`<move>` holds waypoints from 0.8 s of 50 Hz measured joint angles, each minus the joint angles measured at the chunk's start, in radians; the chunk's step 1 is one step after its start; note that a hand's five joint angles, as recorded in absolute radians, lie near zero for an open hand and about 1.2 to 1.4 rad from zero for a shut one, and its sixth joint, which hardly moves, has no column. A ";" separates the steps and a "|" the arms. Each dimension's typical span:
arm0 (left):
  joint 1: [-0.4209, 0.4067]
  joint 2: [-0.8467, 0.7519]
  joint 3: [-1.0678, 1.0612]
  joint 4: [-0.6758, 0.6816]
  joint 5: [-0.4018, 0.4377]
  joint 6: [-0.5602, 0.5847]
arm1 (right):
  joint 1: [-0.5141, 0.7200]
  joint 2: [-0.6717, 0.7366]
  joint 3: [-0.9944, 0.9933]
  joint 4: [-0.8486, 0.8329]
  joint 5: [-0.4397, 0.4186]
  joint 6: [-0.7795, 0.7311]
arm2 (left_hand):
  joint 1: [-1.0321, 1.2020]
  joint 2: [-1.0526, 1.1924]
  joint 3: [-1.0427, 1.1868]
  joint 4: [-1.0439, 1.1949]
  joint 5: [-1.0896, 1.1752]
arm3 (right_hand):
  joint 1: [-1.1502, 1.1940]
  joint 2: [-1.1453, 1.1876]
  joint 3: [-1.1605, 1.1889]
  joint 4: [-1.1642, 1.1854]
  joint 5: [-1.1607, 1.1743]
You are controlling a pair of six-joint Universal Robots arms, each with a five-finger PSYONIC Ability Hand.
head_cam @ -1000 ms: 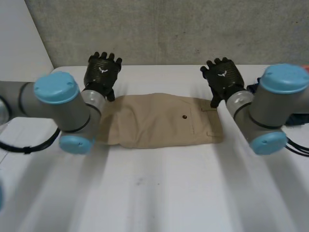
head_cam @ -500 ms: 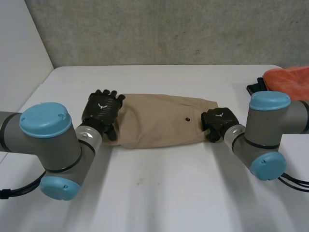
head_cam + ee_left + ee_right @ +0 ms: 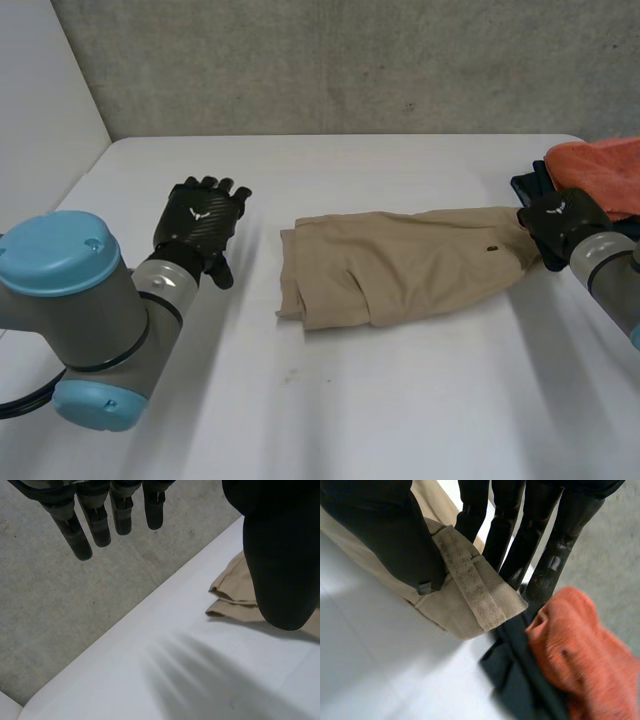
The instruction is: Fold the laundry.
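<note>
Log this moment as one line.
left hand: open, apart from khaki pants | right hand: shut on waistband, beside orange cloth | pants: lying on white table

The bench point(image 3: 330, 420) is viewed downward from behind; close views are taken along the left robot hand point(image 3: 280, 555) and right robot hand point(image 3: 385, 535); tan cloth point(image 3: 400, 265) is shared.

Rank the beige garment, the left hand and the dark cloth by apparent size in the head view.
Largest: beige garment.
Then: left hand.
Smallest: dark cloth, partly covered by the orange cloth and right hand.
</note>
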 measured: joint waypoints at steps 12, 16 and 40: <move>0.002 0.037 -0.018 -0.002 -0.002 -0.013 | 0.302 0.023 -0.103 -0.167 -0.246 -0.102 | 0.000 0.000 0.000 0.000 0.000 | 0.008 0.000 0.017 0.006 0.021; 0.005 0.050 -0.013 -0.001 -0.001 -0.014 | 0.418 0.092 -0.118 -0.229 -0.341 -0.126 | 0.000 0.000 0.000 0.000 0.000 | 0.008 0.000 0.027 0.006 0.021; -0.150 -0.160 0.407 -0.030 -0.003 -0.098 | 0.352 -0.051 -0.130 -0.086 -0.022 0.681 | 0.000 0.000 0.000 0.000 0.000 | -0.784 -0.958 -0.943 -0.955 -0.885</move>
